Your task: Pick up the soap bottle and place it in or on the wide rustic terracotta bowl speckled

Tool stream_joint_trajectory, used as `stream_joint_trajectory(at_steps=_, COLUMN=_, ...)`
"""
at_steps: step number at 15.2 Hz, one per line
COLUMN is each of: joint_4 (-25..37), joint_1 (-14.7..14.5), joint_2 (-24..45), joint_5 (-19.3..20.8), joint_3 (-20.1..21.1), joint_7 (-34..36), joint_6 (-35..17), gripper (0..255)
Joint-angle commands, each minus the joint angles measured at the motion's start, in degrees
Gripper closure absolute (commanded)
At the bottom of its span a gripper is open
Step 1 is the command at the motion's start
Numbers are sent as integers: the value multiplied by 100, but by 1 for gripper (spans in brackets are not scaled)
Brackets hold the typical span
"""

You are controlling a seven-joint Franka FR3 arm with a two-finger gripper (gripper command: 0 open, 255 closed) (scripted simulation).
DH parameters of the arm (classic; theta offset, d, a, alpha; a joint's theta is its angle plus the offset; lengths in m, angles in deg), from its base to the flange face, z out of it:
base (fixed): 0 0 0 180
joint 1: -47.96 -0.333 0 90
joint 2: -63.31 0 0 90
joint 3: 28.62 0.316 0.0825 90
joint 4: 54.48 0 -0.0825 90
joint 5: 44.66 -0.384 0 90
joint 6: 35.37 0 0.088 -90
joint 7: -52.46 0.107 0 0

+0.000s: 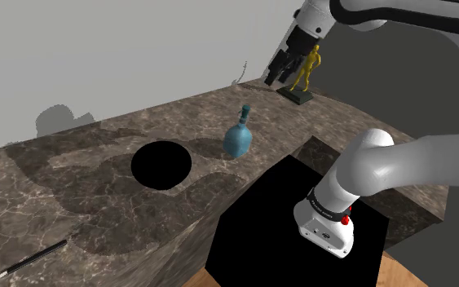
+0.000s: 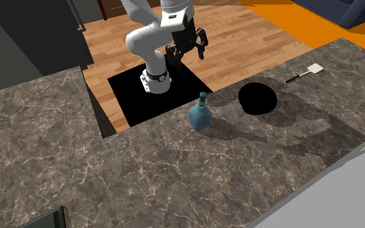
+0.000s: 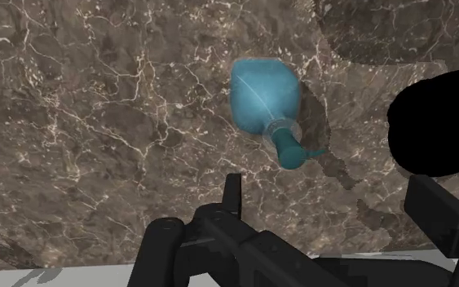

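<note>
The black gripper (image 2: 188, 52) hangs high in the air, near the top middle of the second exterior view. Its two fingers stand wide apart and hold nothing. The blue soap bottle (image 2: 201, 115) stands upright on the brown marble counter (image 2: 77, 162) in the middle of that view, below the gripper and well apart from it. In the wrist view it sits out past the fingertips, not between them. The round black bowl (image 2: 258, 98) is near the bottle, on its right in the second exterior view.
</note>
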State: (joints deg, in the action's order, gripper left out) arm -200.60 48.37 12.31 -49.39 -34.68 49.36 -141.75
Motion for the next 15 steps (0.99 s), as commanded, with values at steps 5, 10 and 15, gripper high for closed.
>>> stream_joint_trajectory(at_steps=5, joint_4=-1256, joint_1=-131, joint_2=17, joint_5=-210, joint_3=-218, joint_7=-401, joint_6=-1655, gripper=0)
stream_joint_trajectory(at_steps=10, joint_4=-2022, joint_1=-437, joint_2=562, joint_5=-519, joint_3=-527, joint_7=-894, joint_6=-3272, gripper=0)
stream_joint_trajectory(at_steps=15, joint_4=-2135, joint_1=-608, joint_2=946, joint_5=-646, joint_3=-580, joint_7=-977, joint_6=-3793, gripper=0)
